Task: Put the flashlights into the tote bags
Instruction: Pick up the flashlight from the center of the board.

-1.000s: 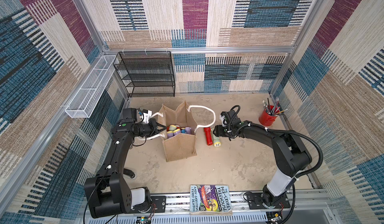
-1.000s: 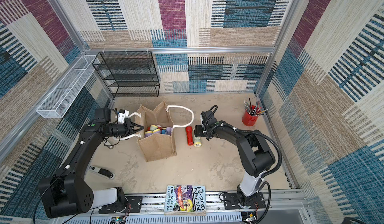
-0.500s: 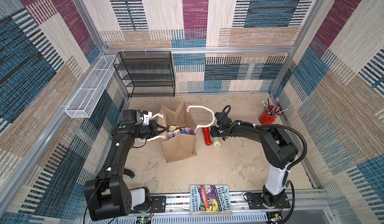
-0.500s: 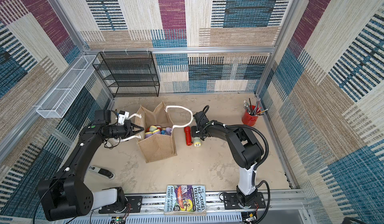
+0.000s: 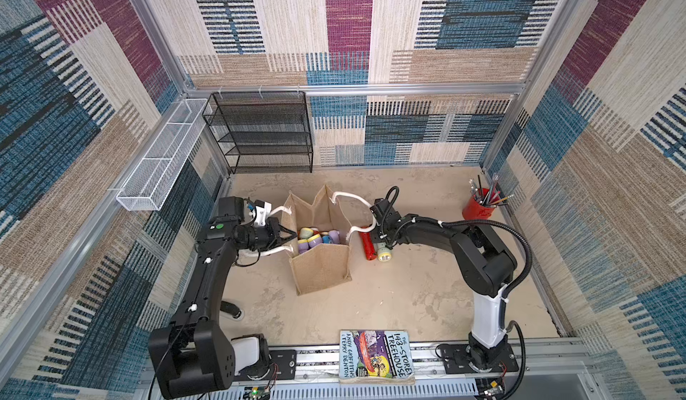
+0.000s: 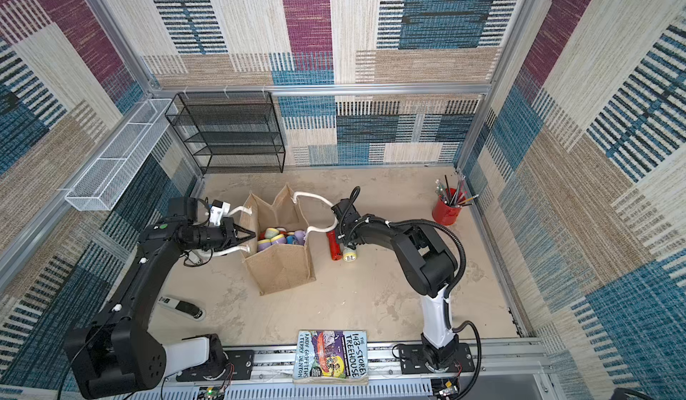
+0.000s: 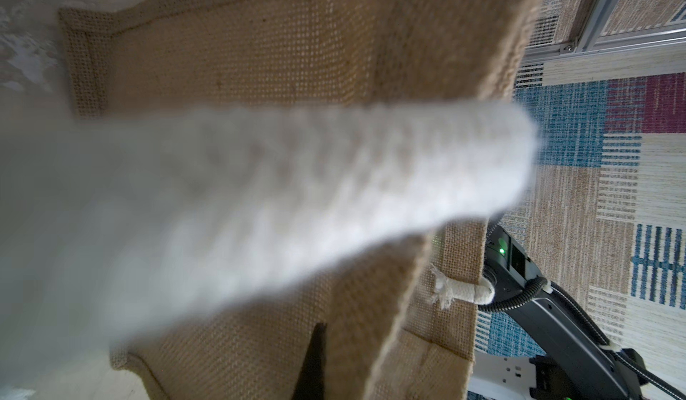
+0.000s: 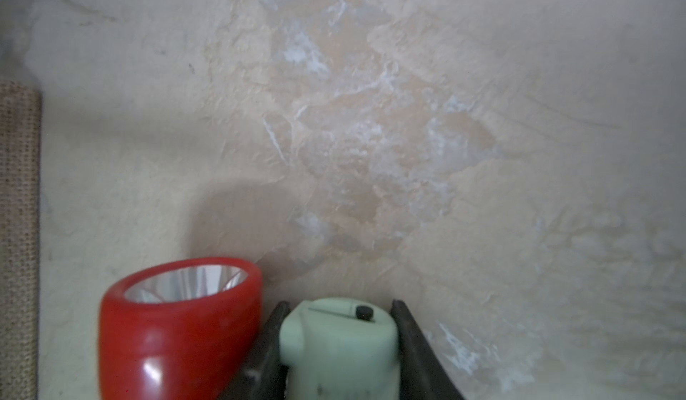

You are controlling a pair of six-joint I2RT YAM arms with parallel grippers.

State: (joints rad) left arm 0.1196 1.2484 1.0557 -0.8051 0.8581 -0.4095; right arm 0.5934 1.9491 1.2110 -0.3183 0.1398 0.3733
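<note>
Patchwork carpet panels wall in a mottled beige counter [image 5: 408,298]. Near its middle stands the tote bag [image 5: 321,272], mouth open, with a heap of flashlights [image 5: 315,236] in lilac, yellow, green and blue inside.

Two more lie side by side on the counter just right of the bag. The red flashlight [image 5: 367,247] is nearer the burlap, and the pale green flashlight [image 5: 383,255] lies on its outer side. The right gripper [image 8: 340,302] is down low over the pair, and its jaws pinch the pale green flashlight across the barrel. In the right wrist view one dark finger [image 8: 408,335] sits on the barrel's free side. The other is wedged in the narrow gap against the red flashlight.

One white rope handle [image 5: 356,203] arcs above the right wrist and comes down to the bag's wall just beside the red flashlight. Open counter runs from the green flashlight toward the red cup [image 5: 480,208] of pencils, well apart. It also runs forward to the book [image 5: 375,355] at the front rail.

The left gripper [image 5: 295,235] reaches the bag's left side at the rim. Its jaws are pressed together, seemingly on a fold of burlap, though the blurred handle hides most of the left wrist view. A black rack [image 5: 265,130] stands at the back wall.
</note>
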